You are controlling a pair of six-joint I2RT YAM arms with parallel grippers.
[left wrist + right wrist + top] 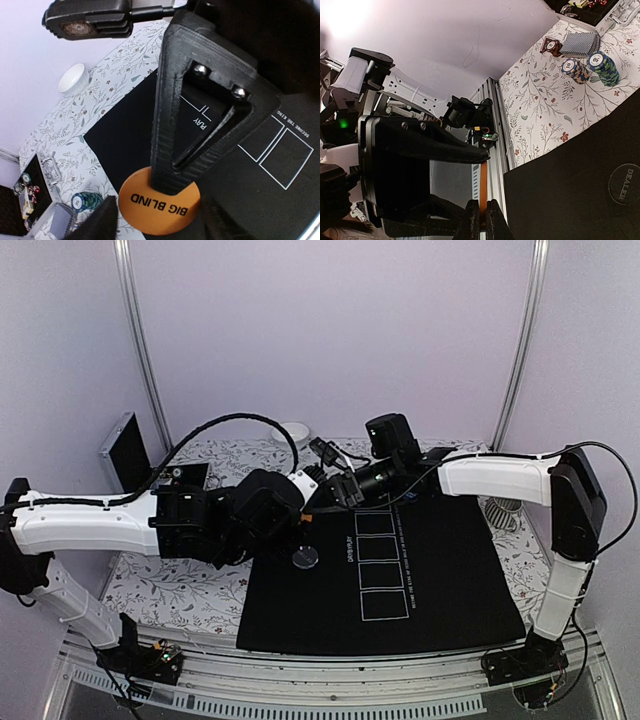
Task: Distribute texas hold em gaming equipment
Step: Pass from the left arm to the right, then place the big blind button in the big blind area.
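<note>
An orange "BIG BLIND" disc (160, 207) hangs above the left part of the black mat (450, 580). It shows edge-on in the right wrist view (483, 187). My right gripper (483, 220) is shut on its two faces. One right finger (172, 150) crosses the disc's face in the left wrist view. My left gripper (160, 217) is open, with a finger on either side of the disc's rim, very close to it. A dark "DEALER" disc (625, 183) lies flat on the mat (305, 557), just below both grippers (305, 518).
Green (603, 67) and white-topped (576, 70) chip stacks and a grey-blue card deck (582, 42) stand on the floral cloth left of the mat. An open case (125, 450) stands at the far left, with a white bowl (74, 79) at the back.
</note>
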